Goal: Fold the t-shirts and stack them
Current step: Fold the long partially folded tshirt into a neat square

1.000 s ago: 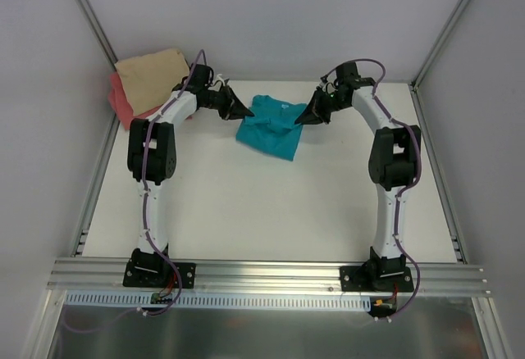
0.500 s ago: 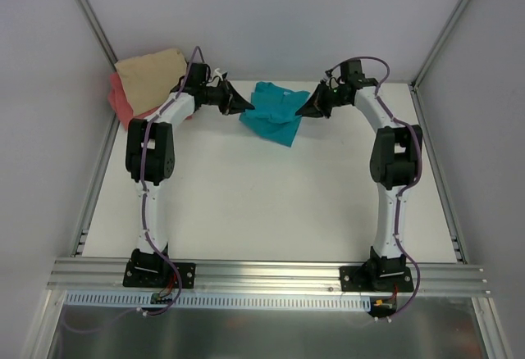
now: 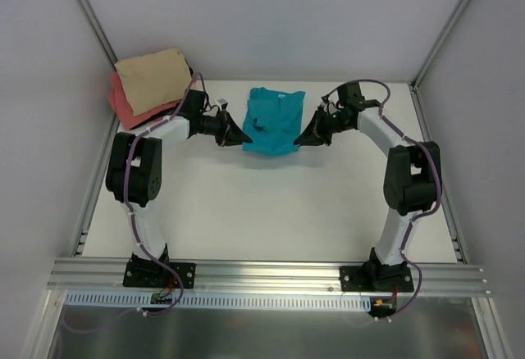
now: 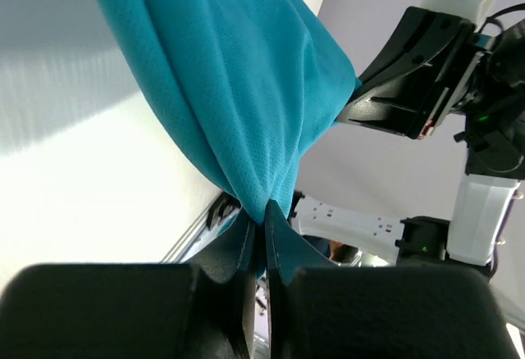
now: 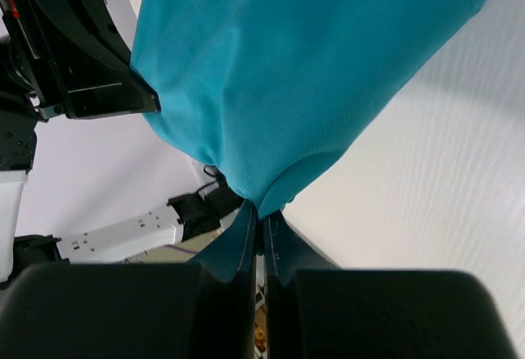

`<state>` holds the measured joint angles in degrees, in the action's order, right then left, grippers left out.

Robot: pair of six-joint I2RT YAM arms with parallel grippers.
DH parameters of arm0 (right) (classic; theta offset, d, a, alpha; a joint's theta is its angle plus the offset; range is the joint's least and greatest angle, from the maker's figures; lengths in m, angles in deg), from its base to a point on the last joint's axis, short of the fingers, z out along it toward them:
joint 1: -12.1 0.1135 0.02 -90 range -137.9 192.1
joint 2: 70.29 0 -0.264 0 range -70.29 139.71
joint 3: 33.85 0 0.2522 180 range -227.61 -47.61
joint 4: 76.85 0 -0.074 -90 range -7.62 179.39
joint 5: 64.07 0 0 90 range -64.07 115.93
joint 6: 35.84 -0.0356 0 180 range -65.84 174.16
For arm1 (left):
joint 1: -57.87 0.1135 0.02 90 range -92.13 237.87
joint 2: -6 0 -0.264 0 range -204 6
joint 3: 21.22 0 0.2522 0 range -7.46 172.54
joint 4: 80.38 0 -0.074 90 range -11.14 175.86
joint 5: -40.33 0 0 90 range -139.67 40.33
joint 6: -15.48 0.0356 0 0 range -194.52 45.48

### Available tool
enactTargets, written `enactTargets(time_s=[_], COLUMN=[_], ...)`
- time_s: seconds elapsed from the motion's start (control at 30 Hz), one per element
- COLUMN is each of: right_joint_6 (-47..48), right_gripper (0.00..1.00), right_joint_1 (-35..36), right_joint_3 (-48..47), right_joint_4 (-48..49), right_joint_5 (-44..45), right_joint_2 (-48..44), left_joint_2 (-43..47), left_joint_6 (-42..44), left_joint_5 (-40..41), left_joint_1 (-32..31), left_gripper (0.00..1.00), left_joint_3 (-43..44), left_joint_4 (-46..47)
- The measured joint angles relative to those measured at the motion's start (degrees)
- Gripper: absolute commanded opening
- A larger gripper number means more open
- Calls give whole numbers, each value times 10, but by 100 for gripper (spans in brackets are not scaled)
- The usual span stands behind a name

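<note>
Top external view: a teal cotton short-sleeved t-shirt [image 3: 273, 120] sits in the far middle of the white counter [image 3: 271, 211]. It is gathered into a narrow, roughly rectangular shape, and its far edge is close to the grey back wall [image 3: 271, 23]. Its two near corners are each pinched. The left end effector [image 3: 244, 138] is closed on the near-left corner and the right end effector [image 3: 299, 139] is closed on the near-right corner, so the near hem spans the gap between them.

Both wrist views show black fingers [image 4: 246, 248] pressed together with a bunch of teal knit caught at the tips. The cloth fans out from the pinch in soft creases, and the opposite end effector is visible just past its far edge. Whether the far part of the shirt rests on the counter cannot be told.

At the far-left corner, a folded tan-beige t-shirt [image 3: 152, 79] lies on top of a coral-pink t-shirt [image 3: 125, 106], whose edge shows along the left and near sides. This pile is well apart from the teal shirt, and the left arm's forearm passes just beside it.

A broad stretch of bare counter lies between the held shirt and the aluminium rail [image 3: 271, 273] at the near edge, where both arm bases are bolted. More bare surface lies right of the right arm, up to the side frame.
</note>
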<state>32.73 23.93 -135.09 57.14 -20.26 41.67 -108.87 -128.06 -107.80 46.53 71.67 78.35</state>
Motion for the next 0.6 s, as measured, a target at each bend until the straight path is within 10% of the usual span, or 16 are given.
enactTargets(time_s=[0.6], right_joint_6=[-54], right_gripper=[0], right_joint_1=[119], right_joint_3=[324], right_joint_4=[54], right_joint_5=[34], right_joint_2=[-226], left_joint_2=[209], left_joint_6=[78], left_joint_5=[-6], left_joint_1=[-18], left_gripper=[0], left_joint_3=[-274], left_joint_4=[-54])
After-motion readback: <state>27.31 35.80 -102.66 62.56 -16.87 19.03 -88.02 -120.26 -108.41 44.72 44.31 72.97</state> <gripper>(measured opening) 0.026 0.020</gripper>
